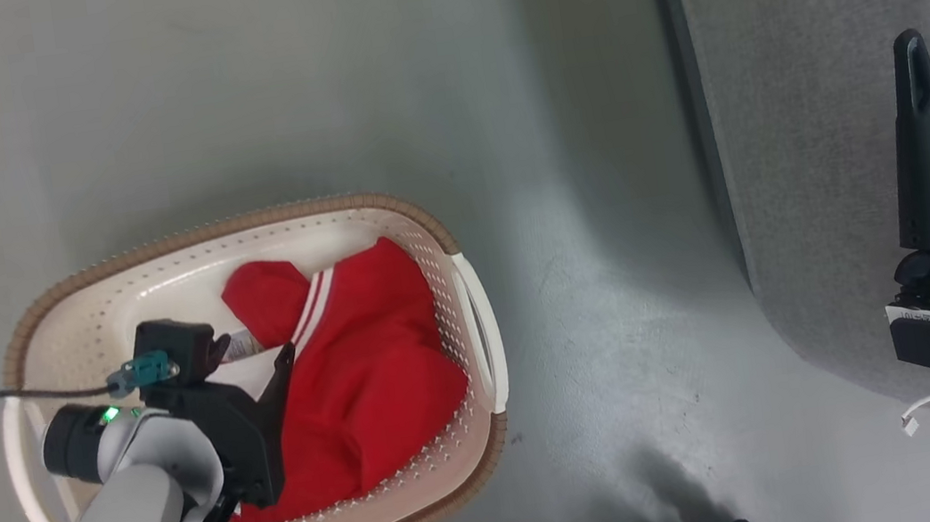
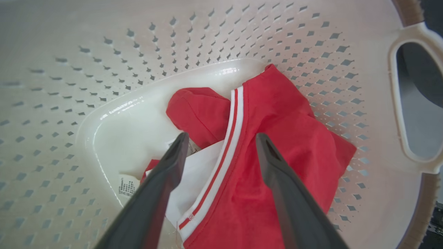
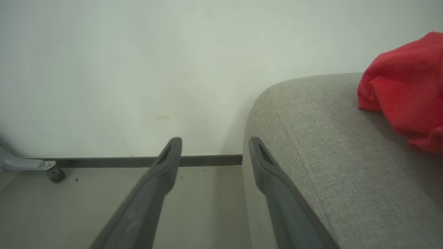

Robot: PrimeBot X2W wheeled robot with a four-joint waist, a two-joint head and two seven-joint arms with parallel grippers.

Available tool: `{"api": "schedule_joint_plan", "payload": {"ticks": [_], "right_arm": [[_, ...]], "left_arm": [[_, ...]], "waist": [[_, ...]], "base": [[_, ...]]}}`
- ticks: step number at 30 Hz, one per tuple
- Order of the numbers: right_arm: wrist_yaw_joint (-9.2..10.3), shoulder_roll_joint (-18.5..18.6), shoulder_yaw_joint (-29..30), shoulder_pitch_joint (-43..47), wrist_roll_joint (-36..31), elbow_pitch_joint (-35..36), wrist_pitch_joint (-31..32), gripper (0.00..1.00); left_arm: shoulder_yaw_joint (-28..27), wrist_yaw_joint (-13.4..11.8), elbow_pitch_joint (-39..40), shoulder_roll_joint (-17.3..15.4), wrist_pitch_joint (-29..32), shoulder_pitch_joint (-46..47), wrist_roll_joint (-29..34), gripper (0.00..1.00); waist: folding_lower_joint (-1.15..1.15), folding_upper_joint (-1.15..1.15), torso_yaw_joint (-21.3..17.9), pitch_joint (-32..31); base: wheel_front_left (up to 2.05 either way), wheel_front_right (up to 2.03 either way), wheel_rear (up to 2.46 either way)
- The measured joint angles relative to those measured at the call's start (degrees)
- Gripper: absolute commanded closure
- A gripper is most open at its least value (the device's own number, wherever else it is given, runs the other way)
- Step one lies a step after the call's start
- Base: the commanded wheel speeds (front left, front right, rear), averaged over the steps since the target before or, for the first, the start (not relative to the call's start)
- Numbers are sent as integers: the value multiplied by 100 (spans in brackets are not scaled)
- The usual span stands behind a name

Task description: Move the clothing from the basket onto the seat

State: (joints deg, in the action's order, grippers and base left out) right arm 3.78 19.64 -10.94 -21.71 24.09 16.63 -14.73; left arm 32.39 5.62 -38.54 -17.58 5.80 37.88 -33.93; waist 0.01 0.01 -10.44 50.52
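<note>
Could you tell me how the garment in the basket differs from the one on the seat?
The basket garment shows white bands and a label; the seat garment shows only red. The basket garment lies bunched up; the seat garment is bunched too. Both are bright red.

Colour reference: red clothing (image 1: pixel 372 372), cream basket (image 1: pixel 162 283), grey seat (image 1: pixel 809 72).
The clothing is bright red with a white band split by a thin red stripe, plus a white inner panel and a white label printed in black. The basket has cream walls patterned with rows of small diamond perforations, a brown braided rim and white handles. The seat is mid-grey woven fabric with a stitched seam; the garment (image 3: pixel 405 90) on it is plain red. The left gripper (image 2: pixel 221 136) and right gripper (image 3: pixel 214 140) are dark grey.
</note>
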Motion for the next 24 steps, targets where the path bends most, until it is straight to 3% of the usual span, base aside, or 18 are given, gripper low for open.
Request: {"api": "schedule_joint_plan", "payload": {"ticks": [12,24], "right_arm": [[-1,-148,-65,-119,-224,246,0,0],[-11,-236,-96,-82,-334,331,0,0]], "left_arm": [[160,53,-687,143,169,551,154,0],[520,145,-1287,303,367,709,204,0]], "waist": [[0,0,-83,574],[-1,-1,-161,761]], "base": [[0,0,0],[0,0,0]]}}
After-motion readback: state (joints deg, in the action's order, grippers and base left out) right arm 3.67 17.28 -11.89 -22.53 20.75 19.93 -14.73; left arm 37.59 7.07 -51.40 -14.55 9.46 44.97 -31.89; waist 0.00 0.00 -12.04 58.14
